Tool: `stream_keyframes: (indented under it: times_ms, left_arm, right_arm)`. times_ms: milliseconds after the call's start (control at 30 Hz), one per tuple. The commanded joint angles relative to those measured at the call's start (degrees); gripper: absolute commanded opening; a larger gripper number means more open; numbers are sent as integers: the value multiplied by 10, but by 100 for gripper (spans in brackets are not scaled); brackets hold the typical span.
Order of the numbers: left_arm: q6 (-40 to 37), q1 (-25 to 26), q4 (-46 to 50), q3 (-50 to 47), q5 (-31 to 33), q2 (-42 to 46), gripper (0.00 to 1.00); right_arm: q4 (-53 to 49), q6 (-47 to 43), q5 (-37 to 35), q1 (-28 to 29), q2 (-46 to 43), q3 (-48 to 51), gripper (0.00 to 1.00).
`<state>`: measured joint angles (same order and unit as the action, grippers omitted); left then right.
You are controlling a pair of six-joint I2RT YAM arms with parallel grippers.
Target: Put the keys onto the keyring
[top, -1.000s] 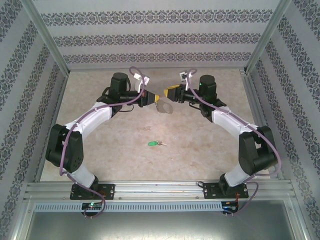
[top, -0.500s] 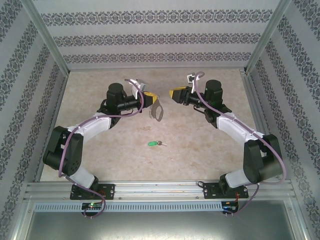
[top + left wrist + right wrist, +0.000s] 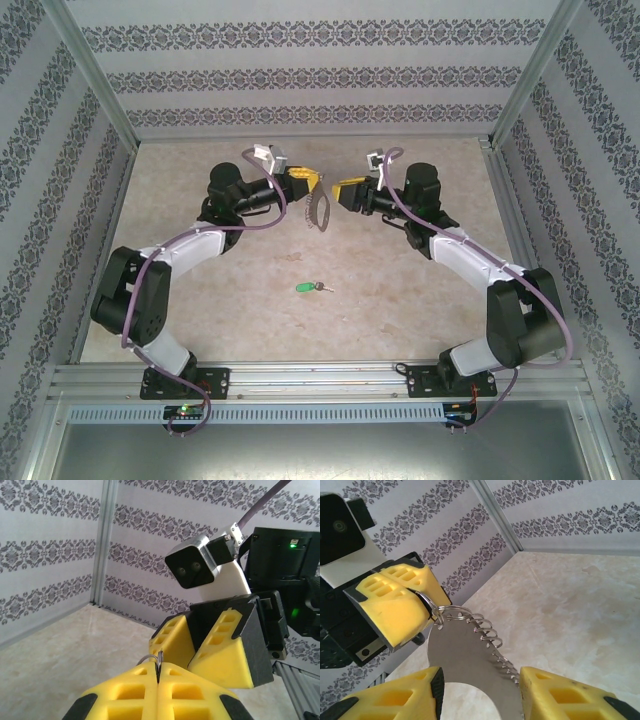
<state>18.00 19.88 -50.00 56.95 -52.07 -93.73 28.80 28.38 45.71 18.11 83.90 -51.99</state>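
Keyring (image 3: 318, 212) in the pinch of the left gripper (image 3: 312, 181); right gripper (image 3: 340, 191) half-spread, nearer it than before.

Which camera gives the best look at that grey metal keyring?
Right wrist: the thin grey metal keyring hangs close-up from the left end effector, small rings visible. Top external shows the keyring tiny; left wrist, just a wire sliver.

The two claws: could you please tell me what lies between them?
The keyring, pinched in the shut left claw, hangs in the gap before the open right claw; the top external view shows it.
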Motion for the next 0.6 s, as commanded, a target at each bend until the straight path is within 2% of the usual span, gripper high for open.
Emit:
stream_keyframes:
  times_ms: [0,300,567]
  left_arm:
    - [60,5,-91,24,-38,-18,0]
    - [94,9,-93,33,-65,-22,0]
    - [91,16,-74,32,-68,-19,0]
  right_arm:
    - [28,3,34,-6,-9,4,44]
    - [63,35,60,0,-1,-16,43]
    - [102,72,77,13,20,-37,40]
